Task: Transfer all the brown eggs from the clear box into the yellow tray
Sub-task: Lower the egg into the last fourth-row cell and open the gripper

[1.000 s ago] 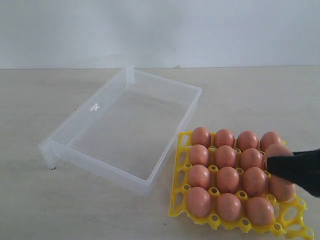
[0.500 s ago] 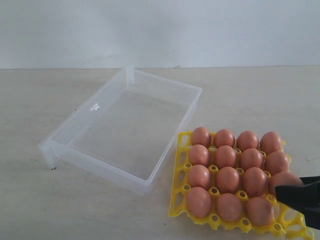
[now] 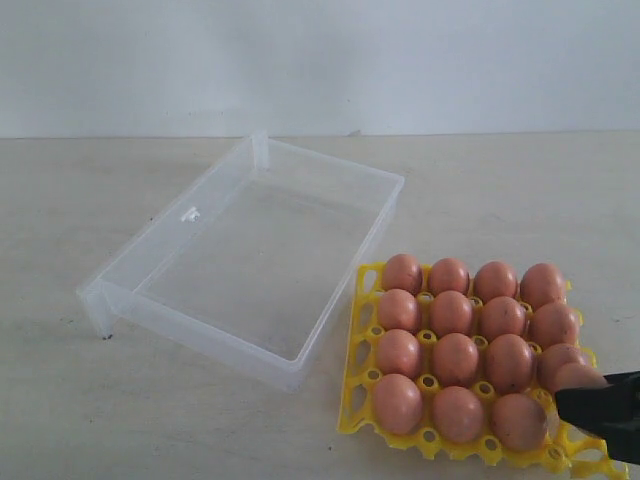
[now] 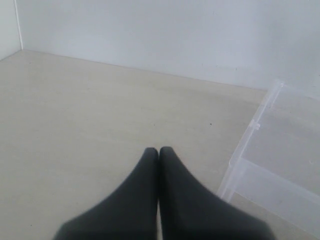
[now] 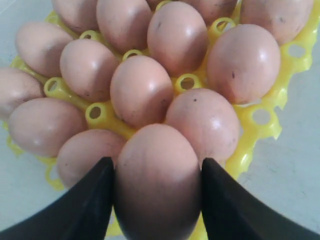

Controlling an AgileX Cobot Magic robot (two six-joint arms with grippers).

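Observation:
The clear box (image 3: 262,262) lies left of centre, and I see no eggs inside it; its corner (image 4: 270,175) shows in the left wrist view. The yellow tray (image 3: 352,395) lies at the front right, its cups filled with several brown eggs (image 3: 456,360). My right gripper (image 3: 575,400) hovers over the tray's near right corner, shut on one brown egg (image 5: 157,180). That egg sits between the two black fingers (image 5: 95,200), above the yellow tray (image 5: 255,120). My left gripper (image 4: 159,150) is shut and holds nothing, above bare table beside the box.
A pale wooden table (image 3: 120,410) carries everything, and a white wall (image 3: 320,60) runs along its far edge. The box and the tray lie close together, with a narrow gap between them.
My right gripper has carried the held egg from the tray's right side toward its near right corner, lower in the exterior view. The left gripper has not moved.

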